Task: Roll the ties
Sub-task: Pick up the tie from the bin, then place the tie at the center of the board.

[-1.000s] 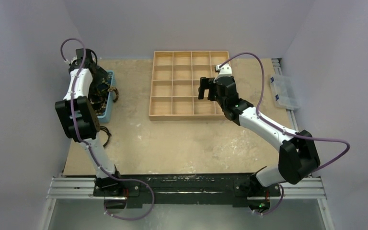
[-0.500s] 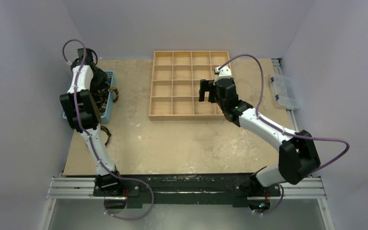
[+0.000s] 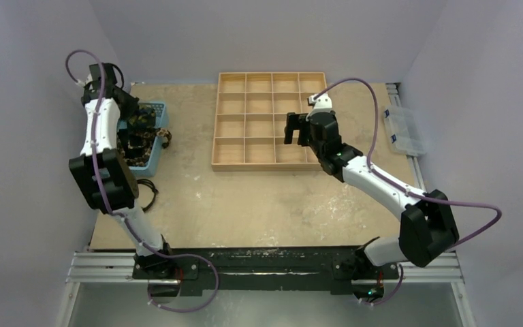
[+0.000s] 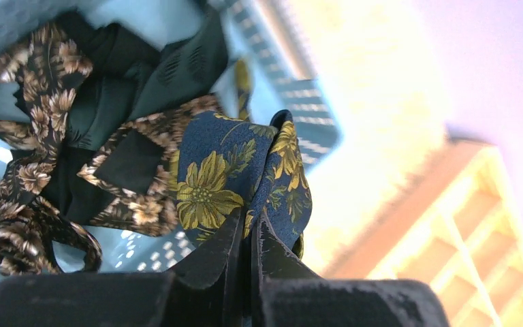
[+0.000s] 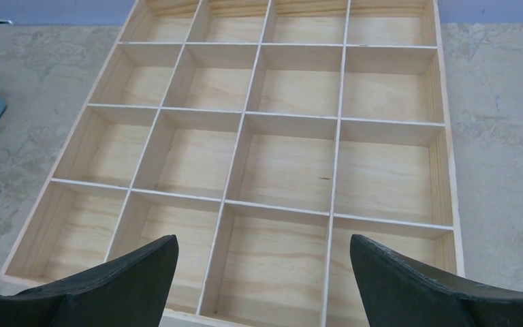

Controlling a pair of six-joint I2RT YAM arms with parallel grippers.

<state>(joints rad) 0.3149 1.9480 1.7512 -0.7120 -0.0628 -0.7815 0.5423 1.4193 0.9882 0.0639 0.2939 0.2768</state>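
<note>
The left jaws clamp the navy floral tie point(image 4: 208, 187), its rest bunched in the blue basket point(image 4: 313, 116); the right jaws gape, well away.

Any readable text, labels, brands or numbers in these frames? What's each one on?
No text can be read in any view.
Navy floral tie: flower print only, no lettering.
Wooden tray: bare wood, no lettering or numbers.
Clear plastic box: small blue patches on it, too small to tell whether they carry text.
</note>
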